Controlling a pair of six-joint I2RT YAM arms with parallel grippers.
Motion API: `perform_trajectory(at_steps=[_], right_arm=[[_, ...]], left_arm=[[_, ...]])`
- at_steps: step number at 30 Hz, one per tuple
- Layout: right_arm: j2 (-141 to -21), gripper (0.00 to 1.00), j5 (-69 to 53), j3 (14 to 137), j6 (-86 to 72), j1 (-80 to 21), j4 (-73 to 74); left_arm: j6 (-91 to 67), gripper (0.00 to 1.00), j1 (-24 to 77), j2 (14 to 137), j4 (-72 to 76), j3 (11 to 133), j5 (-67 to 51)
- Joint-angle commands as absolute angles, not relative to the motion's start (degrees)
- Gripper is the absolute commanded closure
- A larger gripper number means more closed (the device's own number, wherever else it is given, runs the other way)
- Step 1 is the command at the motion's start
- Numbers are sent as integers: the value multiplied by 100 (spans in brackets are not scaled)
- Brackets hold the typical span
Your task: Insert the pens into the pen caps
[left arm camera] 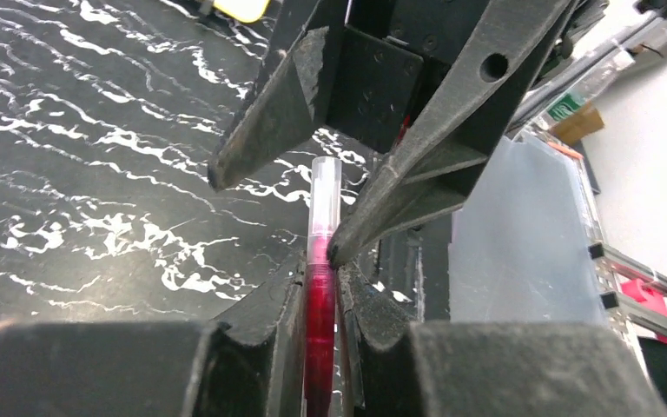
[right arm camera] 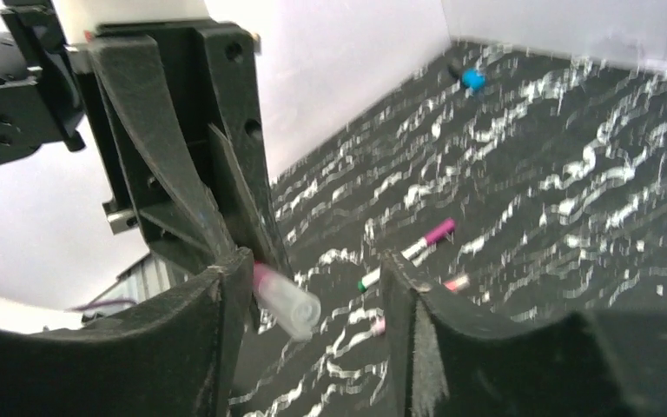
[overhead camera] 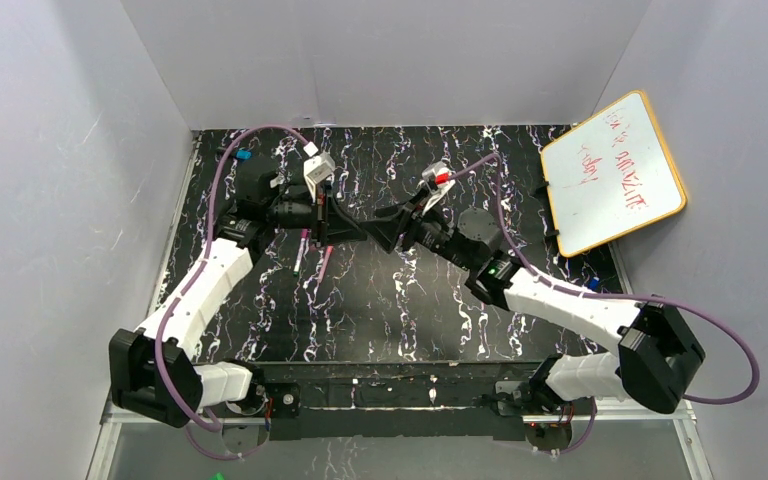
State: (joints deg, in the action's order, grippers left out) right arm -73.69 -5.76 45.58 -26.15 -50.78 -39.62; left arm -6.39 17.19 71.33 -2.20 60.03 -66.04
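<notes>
Left wrist: left jaws clenched on pen [left arm camera: 320, 334], cap [left arm camera: 324, 200] on tip, between parted right jaws. Capping looks done; next: back right arm off, set pen down.

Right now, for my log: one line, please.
left gripper: shut on red pen | clear cap: on pen's end | right gripper: open around cap

I see even, diffuse light from above; shadows on the tabletop [overhead camera: 410, 300] are soft. White walls [overhead camera: 410, 60] read bright. In both wrist views the nearest fingers [left arm camera: 95, 365] are blurred; the right wrist view is soft throughout.
</notes>
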Motion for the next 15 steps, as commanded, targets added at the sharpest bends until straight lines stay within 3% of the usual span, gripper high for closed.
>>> perform_trajectory(at_steps=[1,9,15], right_arm=[[-7146,31,-1777,4520,-2558,-4879,-2688],[-6418,24,-1770,4825,-2349,-3898,-2476],[-5917,22,-1669,4658,-2222,-3540,-2341]], left_arm=[[-481,100,1633,7022,598,5801,-5793],[-363,100,1671,7190,598,5250,-4851],[-507,100,1981,7398,571,4847,-2861]])
